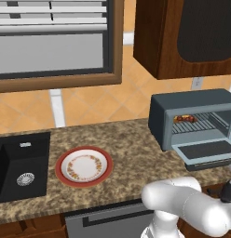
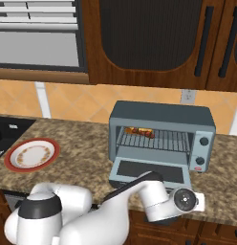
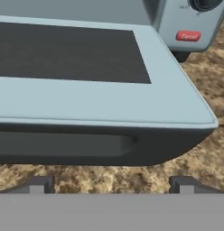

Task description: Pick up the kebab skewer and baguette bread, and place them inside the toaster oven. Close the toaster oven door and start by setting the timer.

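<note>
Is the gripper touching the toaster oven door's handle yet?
Apart. In the hand view the open gripper sits just short of the toaster oven door; countertop shows between fingertips and handle.

The blue-grey toaster oven [image 2: 161, 119] stands on the countertop, its dark-windowed door [image 2: 151, 172] folded down flat. On its wire rack, at the back left, lie the kebab skewer [image 2: 145, 133] and the golden baguette bread [image 2: 132, 130].

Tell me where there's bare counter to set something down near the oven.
Bare counter lies between the plate and the oven, and right of the oven near the wall. In front of the oven it is crowded: the open door lies flat there, the open claw just below its handle.
</note>
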Tool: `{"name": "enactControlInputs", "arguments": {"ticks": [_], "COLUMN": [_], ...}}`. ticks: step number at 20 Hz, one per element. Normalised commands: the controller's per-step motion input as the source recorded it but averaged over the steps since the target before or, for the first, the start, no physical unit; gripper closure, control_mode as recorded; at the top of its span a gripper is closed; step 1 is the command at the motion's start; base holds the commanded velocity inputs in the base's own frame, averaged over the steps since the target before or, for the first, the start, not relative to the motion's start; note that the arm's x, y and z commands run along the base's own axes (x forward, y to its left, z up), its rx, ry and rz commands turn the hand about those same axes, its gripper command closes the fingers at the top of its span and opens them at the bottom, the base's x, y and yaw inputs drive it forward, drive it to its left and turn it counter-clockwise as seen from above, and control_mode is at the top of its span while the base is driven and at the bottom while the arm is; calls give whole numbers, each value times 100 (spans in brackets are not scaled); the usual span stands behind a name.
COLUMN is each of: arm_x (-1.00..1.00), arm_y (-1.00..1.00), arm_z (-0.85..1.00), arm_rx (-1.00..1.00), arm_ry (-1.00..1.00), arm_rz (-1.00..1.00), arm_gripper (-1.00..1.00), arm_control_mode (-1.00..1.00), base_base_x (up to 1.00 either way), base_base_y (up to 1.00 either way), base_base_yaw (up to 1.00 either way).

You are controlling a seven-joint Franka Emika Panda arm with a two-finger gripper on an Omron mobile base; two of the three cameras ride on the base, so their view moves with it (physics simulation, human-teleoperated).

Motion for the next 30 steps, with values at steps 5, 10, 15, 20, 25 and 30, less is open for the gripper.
{"name": "enactControlInputs", "arguments": {"ticks": [5,10,15,20,25,30], "arm_x": [3,16,11,13,21,39], "arm_y": [10,7,1,0,0,0], "arm_z": [0,-3,-23,-7,-1,-1], "arm_rx": [0,1,2,5,6,2], "arm_ry": [0,0,0,-1,-5,-7], "arm_rz": [0,0,0,0,0,0], "arm_gripper": [-100,-100,-100,-100,-100,-100], "arm_control_mode": [-100,-100,-100,-100,-100,-100], "base_base_x": [0,0,0,0,0,0], "base_base_y": [0,0,0,0,0,0], "base_base_yaw": [0,0,0,0,0,0]}}
